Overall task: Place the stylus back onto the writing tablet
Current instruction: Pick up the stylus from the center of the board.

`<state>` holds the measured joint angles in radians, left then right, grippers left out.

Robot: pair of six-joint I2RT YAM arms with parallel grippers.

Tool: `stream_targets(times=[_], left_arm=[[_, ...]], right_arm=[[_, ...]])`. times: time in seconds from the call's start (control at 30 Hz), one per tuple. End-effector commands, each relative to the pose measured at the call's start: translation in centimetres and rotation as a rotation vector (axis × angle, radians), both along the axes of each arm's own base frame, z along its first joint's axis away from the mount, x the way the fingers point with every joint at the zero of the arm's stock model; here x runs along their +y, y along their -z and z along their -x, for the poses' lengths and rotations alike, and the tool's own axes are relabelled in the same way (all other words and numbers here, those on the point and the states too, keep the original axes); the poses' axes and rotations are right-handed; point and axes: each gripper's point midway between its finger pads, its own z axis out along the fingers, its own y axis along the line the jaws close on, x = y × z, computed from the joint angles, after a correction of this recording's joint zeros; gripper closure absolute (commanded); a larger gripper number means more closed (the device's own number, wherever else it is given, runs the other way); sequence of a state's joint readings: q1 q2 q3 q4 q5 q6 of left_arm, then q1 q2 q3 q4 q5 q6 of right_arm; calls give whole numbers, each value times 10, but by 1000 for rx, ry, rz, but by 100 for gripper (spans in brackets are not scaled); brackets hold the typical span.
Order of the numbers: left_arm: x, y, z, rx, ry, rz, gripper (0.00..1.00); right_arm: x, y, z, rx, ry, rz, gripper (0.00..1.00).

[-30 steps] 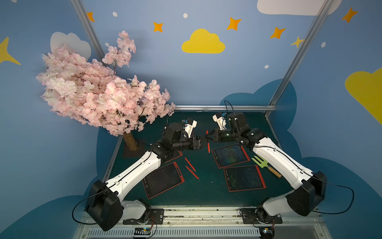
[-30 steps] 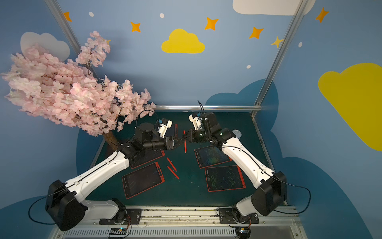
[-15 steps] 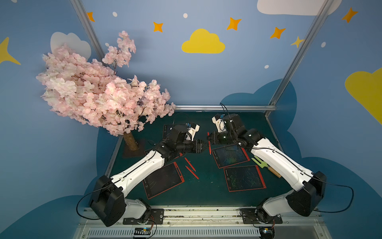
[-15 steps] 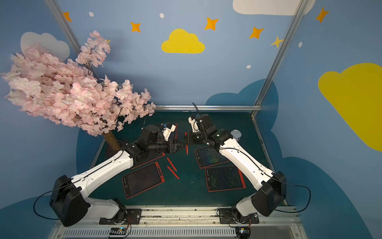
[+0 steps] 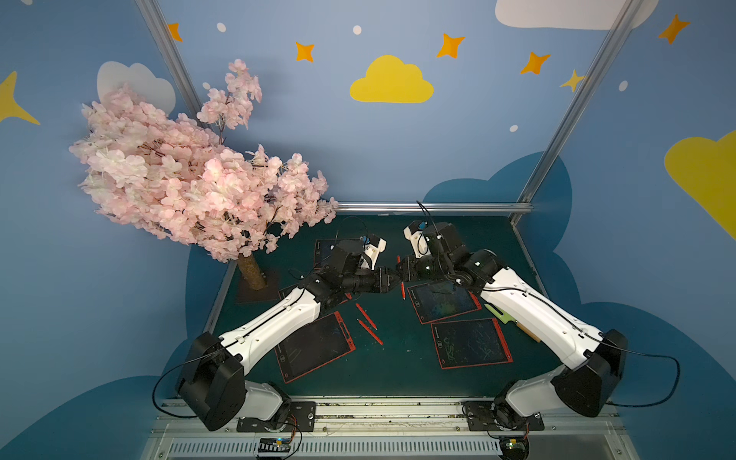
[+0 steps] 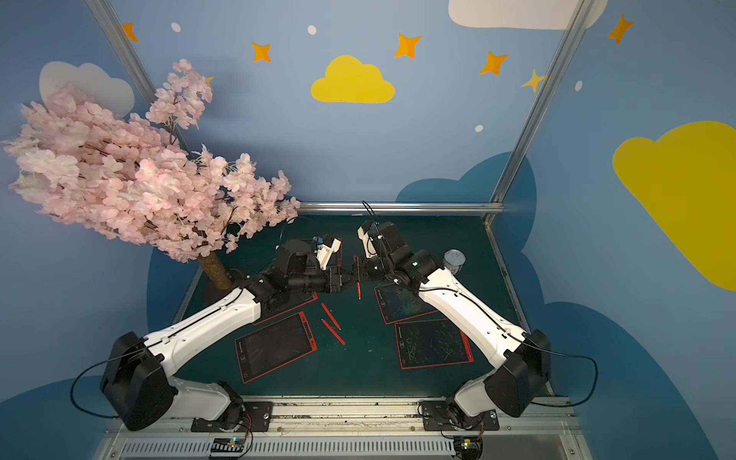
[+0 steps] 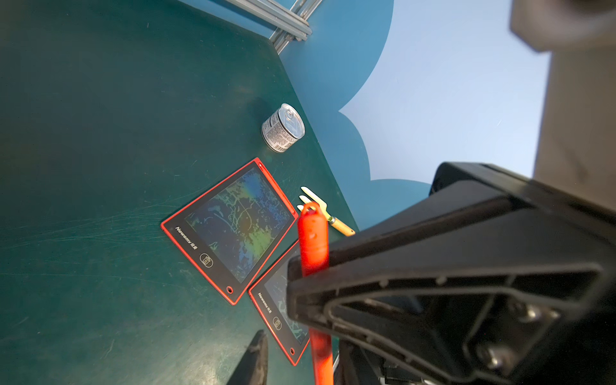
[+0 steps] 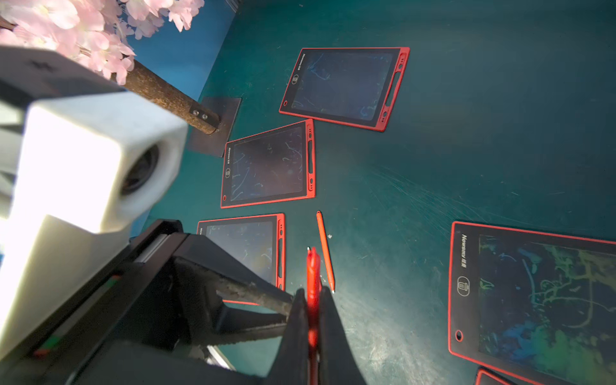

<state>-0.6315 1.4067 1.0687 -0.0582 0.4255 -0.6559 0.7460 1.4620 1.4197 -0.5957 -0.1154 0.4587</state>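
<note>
Top view, five tablets (image 5: pixel 314 346), three styluses (image 5: pixel 365 315), right fingers (image 8: pixel 328 320) clamping one stylus (image 8: pixel 313 270), left fingers (image 8: pixel 253 290) hard to judge.

Soft, even overhead light; both top views are sharp but bowed at the edges. In the right wrist view the white camera housing (image 8: pixel 83 160) glares and blurs.

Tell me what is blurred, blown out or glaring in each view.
Right wrist view: the white camera housing is blown out and blurred, the held stylus soft, the tablets sharp. Left wrist view: the can is crisp, table scratches glint. Both top views: evenly lit, the tree sharp.
</note>
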Motion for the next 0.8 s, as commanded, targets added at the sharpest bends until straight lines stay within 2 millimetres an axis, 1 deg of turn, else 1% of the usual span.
stream_targets(times=[0.0, 0.17, 0.33, 0.43, 0.63, 0.77], left_arm=[[-7, -15, -5, -25, 5, 35, 67], [-8, -12, -8, -14, 2, 41, 77], [-10, -11, -8, -8, 4, 50, 81], [-11, -13, -8, -13, 11, 59, 81], [-13, -13, -6, -20, 27, 68, 80], [-13, -15, -6, -29, 26, 77, 79]], right_arm=[[2, -5, -1, -32, -4, 24, 100], [3, -2, 1, -52, -7, 61, 100], [5, 0, 4, -53, -17, 69, 100], [8, 1, 4, -52, -22, 67, 100], [11, -2, 4, -60, -28, 59, 100], [12, 0, 3, -63, -29, 54, 100]])
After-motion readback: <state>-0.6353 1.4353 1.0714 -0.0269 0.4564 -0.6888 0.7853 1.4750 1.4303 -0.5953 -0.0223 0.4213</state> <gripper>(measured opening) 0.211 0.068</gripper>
